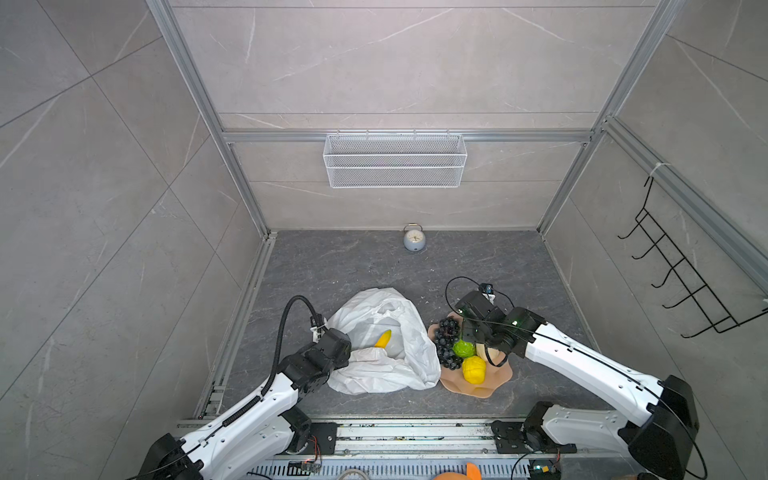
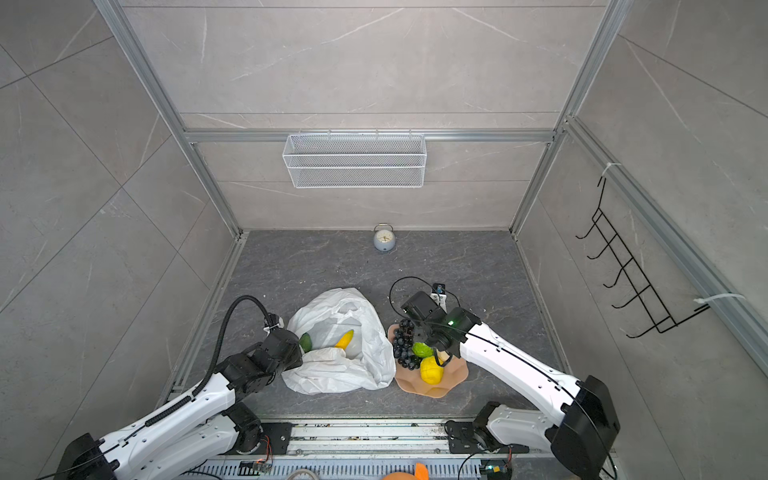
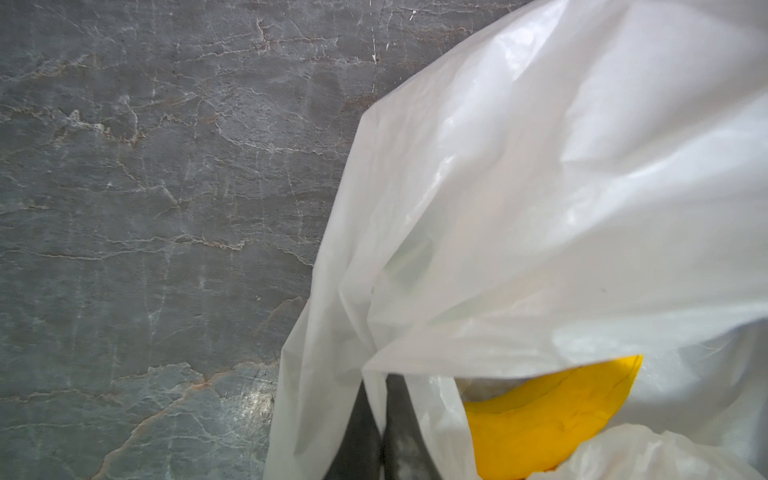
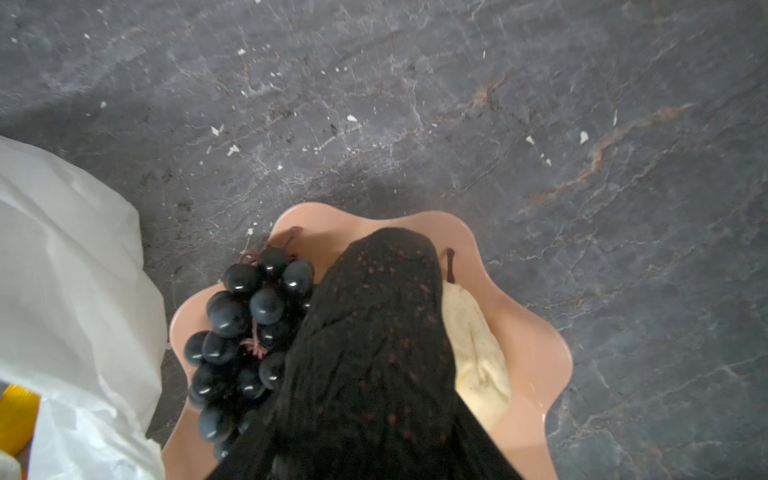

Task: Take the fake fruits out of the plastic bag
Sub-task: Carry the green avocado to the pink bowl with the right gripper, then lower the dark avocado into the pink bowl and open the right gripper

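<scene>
The left gripper, clamped shut on the thin plastic bag at its rim, may slip or tear it, dropping the mouth over the banana inside, while the right gripper, its opening impossible to tell, hangs over the grapes in the bowl.

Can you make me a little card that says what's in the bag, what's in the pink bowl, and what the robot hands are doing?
in plastic bag: yellow banana, dark green fruit
in bowl: grape bunch, light green fruit, yellow fruit, beige pear
left gripper: shut, pinching the bag
right gripper: over the bowl, jaws unclear
at back wall: clock
</scene>
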